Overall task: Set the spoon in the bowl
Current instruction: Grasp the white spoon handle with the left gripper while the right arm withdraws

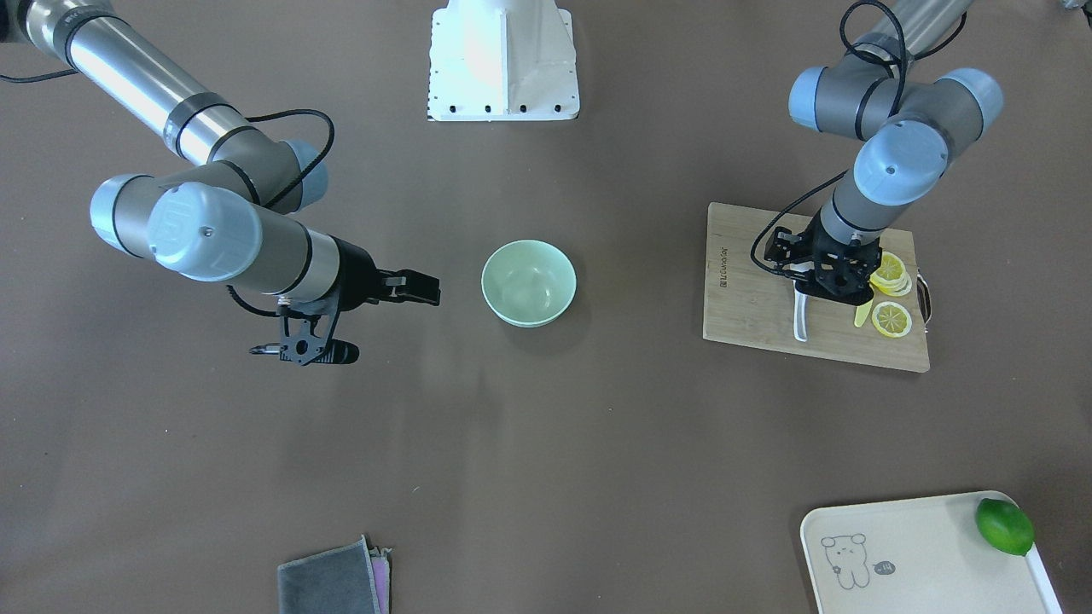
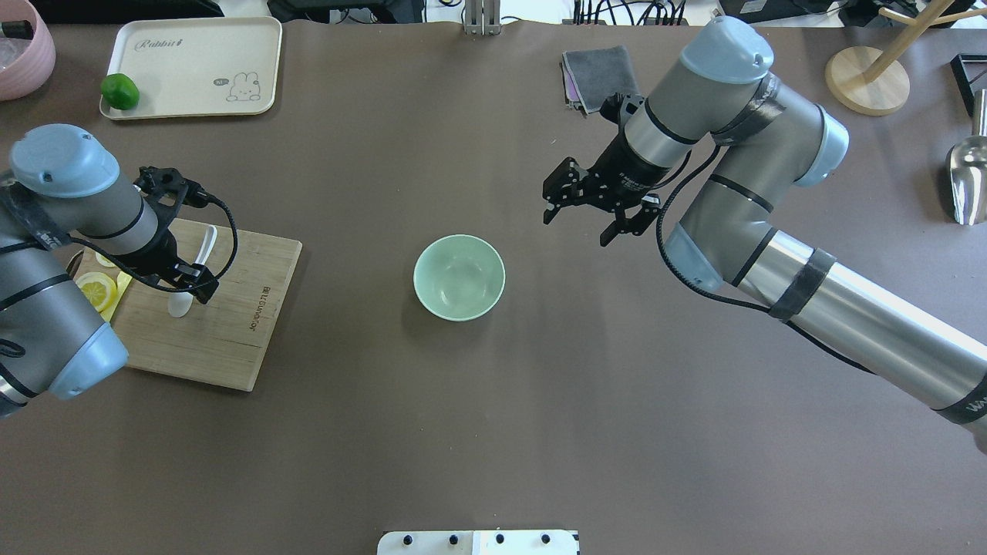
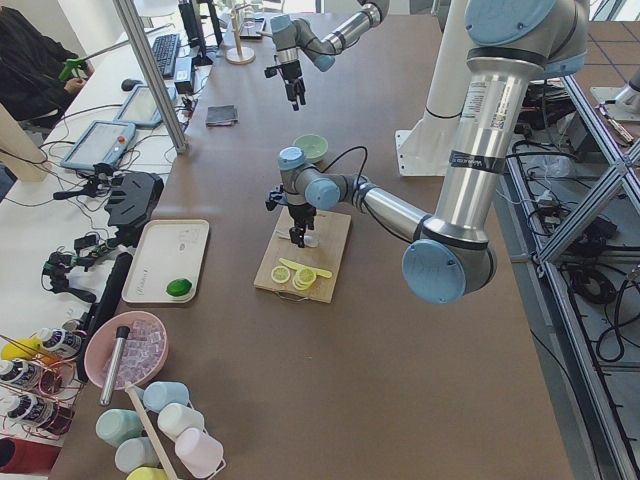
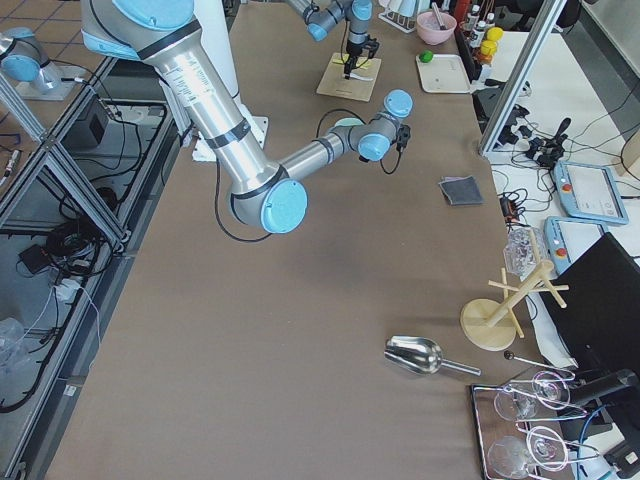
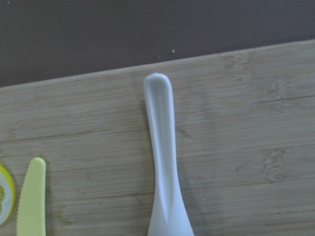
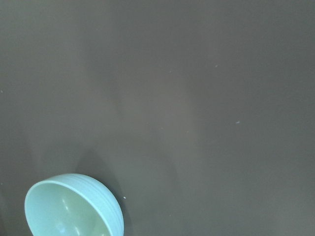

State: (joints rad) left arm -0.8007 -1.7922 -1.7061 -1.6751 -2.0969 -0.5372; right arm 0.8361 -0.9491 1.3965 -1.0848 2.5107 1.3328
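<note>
Spoon [image 2: 206, 243] — on board [image 2: 239, 324], 9 o'clock of bowl [image 2: 459, 277]; left gripper [image 2: 189, 281] over it, grasp not discernible. Right gripper [image 2: 576, 230] — fingers spread, 2 o'clock

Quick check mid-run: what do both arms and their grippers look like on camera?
The left arm and right arm are both silver-grey tubes with pale blue joint caps and black bands. A black cable loops beside each wrist. The left gripper and right gripper are black, open-framed two-finger units.
</note>
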